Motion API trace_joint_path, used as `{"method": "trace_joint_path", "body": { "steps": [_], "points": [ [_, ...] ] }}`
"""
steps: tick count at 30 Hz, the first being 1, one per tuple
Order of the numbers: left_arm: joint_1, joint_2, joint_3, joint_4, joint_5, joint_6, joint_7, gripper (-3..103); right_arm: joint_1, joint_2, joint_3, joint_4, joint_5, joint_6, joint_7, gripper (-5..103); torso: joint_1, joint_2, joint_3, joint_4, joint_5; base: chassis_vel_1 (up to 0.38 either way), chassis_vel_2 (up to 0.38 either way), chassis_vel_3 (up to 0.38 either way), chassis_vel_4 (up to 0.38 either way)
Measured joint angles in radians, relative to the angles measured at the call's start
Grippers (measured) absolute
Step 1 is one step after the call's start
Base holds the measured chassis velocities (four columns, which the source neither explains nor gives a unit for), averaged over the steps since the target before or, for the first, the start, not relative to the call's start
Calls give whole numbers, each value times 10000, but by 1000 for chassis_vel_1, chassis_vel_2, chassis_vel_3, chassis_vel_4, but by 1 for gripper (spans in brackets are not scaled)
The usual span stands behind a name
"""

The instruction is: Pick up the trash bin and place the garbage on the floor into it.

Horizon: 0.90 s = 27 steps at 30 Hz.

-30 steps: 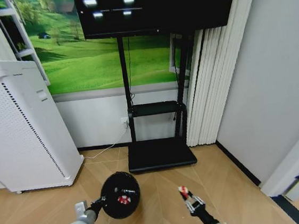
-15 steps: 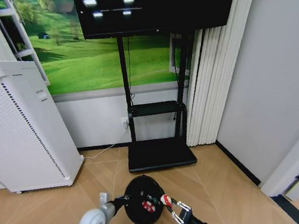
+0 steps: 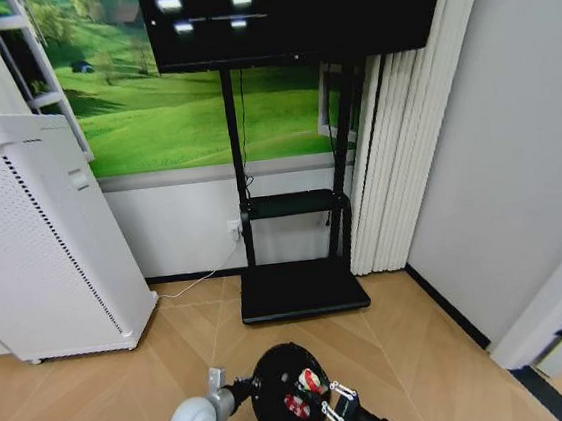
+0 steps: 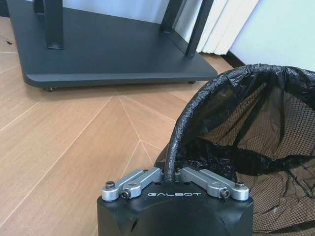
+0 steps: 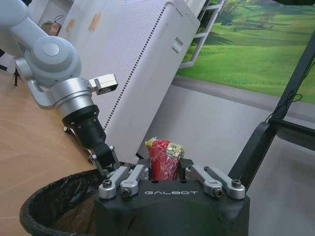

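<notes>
Bin pickup looks done: the left gripper (image 4: 171,173) pinches the trash bin (image 3: 290,407) by its rim, at six o'clock before the robot. The right gripper (image 5: 164,173), clamped on a red wrapper (image 5: 163,160), hangs over its mouth at the four o'clock edge, release pending; one piece (image 3: 297,406) lies inside.

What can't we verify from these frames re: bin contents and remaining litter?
- Trash bin bottom: in the left wrist view, cut off by the frame edge and hidden by the left tool.
- Items in the bin: too small in the head view to identify.
- Red wrapper: lower part hidden inside the right tool.
- Floor near the robot: cut off by the head view's lower edge.
</notes>
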Motion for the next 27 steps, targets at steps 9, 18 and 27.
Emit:
{"method": "trace_joint_path", "body": {
  "steps": [9,18,27],
  "points": [
    [247,7,-315,-54,114,-12,34,0,-151,-37,31,117,31,-67,187,48,0,0,0,0,-2,0,0,0,0],
    [741,-24,-1096,-240,8,35,-315,0,-368,196,120,167,234,96,573,86,-1,0,0,-1,-3,0,0,0,0],
    [1945,230,-3393,-1635,-925,222,-3438,0,-639,617,616,429,2443,-2020,3668,100,-1,1,-1,-4,-2,0,0,0,0]
  ]
}}
